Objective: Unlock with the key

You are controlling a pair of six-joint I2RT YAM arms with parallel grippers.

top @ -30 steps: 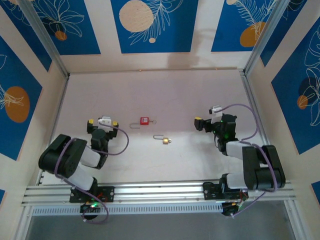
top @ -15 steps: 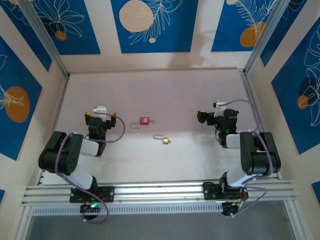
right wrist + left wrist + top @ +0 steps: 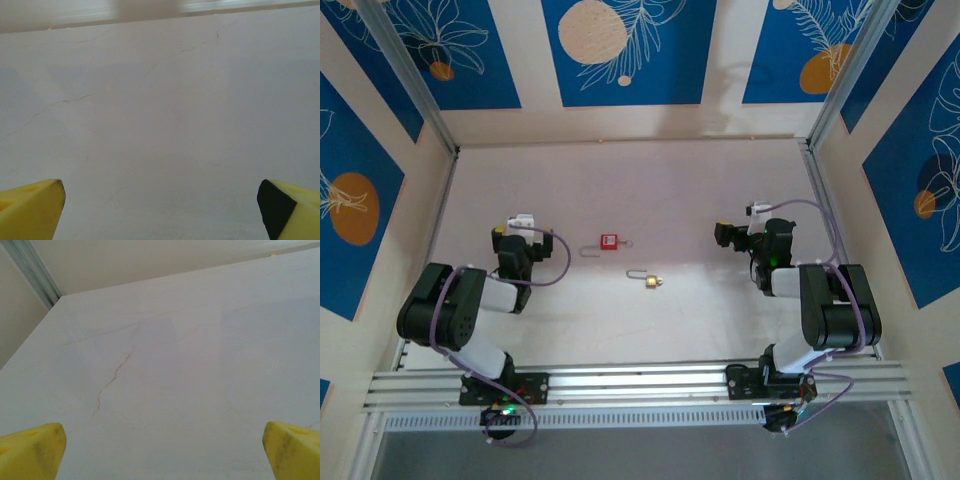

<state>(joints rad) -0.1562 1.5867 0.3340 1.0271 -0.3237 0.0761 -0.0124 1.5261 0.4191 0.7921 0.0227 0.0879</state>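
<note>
Table (image 3: 720, 190) from the top view is a pale, smooth slab with a metal rail (image 3: 620, 380) at the near edge and blue wall panels (image 3: 620, 50) with white leaf drawings behind. Near the middle lies a small red padlock (image 3: 608, 242), boxy, with a wire shackle to its left. A thin metal piece (image 3: 625, 243) sticks out at its right side. It is perhaps the key, but it is too small to tell. Just nearer lies a brass padlock (image 3: 652, 283), rounder, with its own shackle loop. The left gripper (image 3: 517, 235) is well to the left of both locks and the right gripper (image 3: 750, 230) well to the right. Both are empty.

In the left wrist view, the left gripper (image 3: 160, 455) has its fingers (image 3: 30, 450) wide apart, as blunt yellow wedges of a matt, slightly dirty material. Here the table has a fine orange-brown crack (image 3: 112, 380), while from above it looks plain.

In the right wrist view, the right gripper (image 3: 160, 210) also stands spread, nothing between. One fingertip (image 3: 290, 207) carries a black patch, the other is all yellow. Thin grey veins (image 3: 60, 102) run across the stone-like surface.
</note>
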